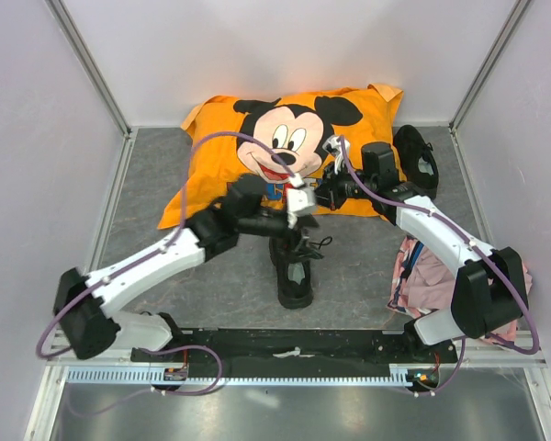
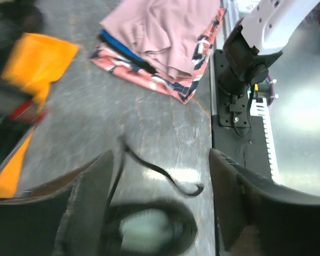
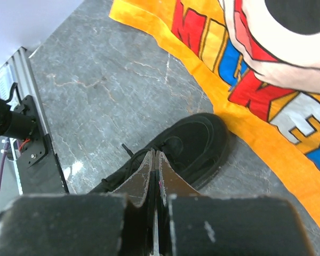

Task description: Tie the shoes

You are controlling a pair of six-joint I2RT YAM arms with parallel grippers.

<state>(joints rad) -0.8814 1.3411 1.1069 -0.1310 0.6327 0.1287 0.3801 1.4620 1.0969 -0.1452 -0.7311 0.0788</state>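
Note:
One black shoe (image 1: 294, 274) stands mid-table, toe toward the pillow, its pale insole showing. The other shoe (image 1: 417, 158) lies at the back right beside the pillow. My left gripper (image 1: 299, 237) hangs over the near shoe; in the left wrist view the left gripper (image 2: 162, 200) is open, with the blurred shoe opening (image 2: 149, 226) below and a loose black lace (image 2: 160, 170) curling on the table between the fingers. My right gripper (image 1: 323, 195) hovers over the shoe's toe (image 3: 194, 141); the right gripper (image 3: 153, 156) is shut, and nothing shows between its fingers.
An orange Mickey Mouse pillow (image 1: 257, 161) lies behind the shoe, its edge near the toe (image 3: 256, 122). A pink cloth pile (image 1: 432, 276) sits at the right by the right arm's base (image 2: 240, 69). Grey walls enclose the table.

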